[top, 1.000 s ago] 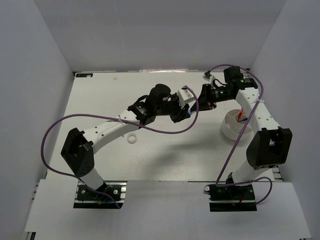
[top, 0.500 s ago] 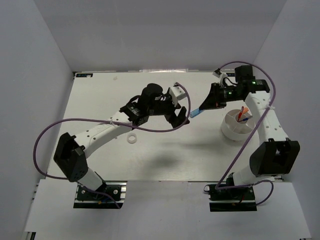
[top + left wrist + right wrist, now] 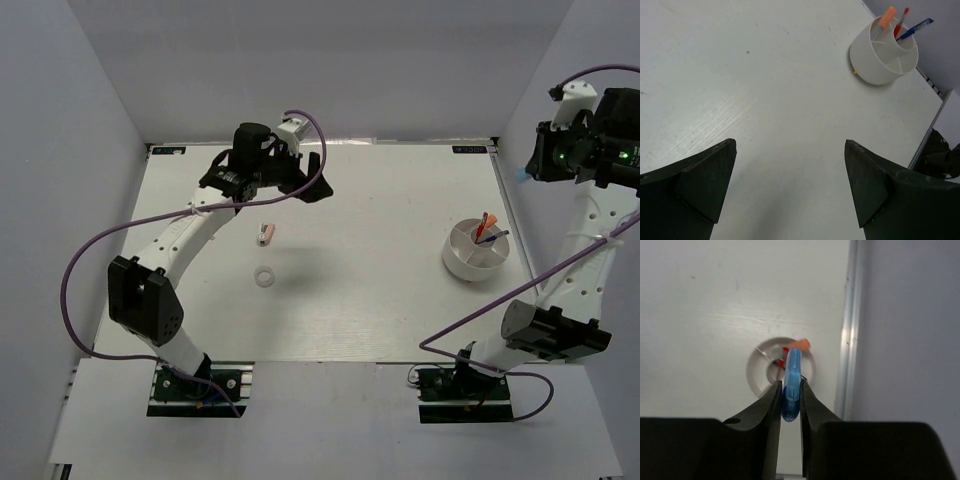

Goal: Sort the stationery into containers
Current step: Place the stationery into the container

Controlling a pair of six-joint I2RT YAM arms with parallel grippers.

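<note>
High over the table's right edge, my right gripper [image 3: 530, 166] [image 3: 791, 385] is shut on the small light-blue piece [image 3: 792, 365] [image 3: 522, 177]. Directly below it in the right wrist view sits the round white divided bowl [image 3: 756, 372] [image 3: 465, 262] [image 3: 875, 65]. That bowl holds the orange-capped marker [image 3: 887, 16] [image 3: 486, 220], the red pen [image 3: 902, 17] and the blue pen [image 3: 915, 27] [image 3: 492, 237]. My left gripper [image 3: 298, 192] [image 3: 790, 144] is open and empty above the far left-centre of the table. The pinkish stapler [image 3: 265, 235] and the white tape ring [image 3: 264, 278] lie on the table near it.
White walls enclose the table on the left, back and right. A metal rail [image 3: 847, 330] runs along the right table edge beside the bowl. Purple cables [image 3: 100, 250] loop off both arms.
The two grippers were together at the table's middle. The left one let go and opened, then swung back to the far left. The right arm rose and moved right with the light-blue piece.
</note>
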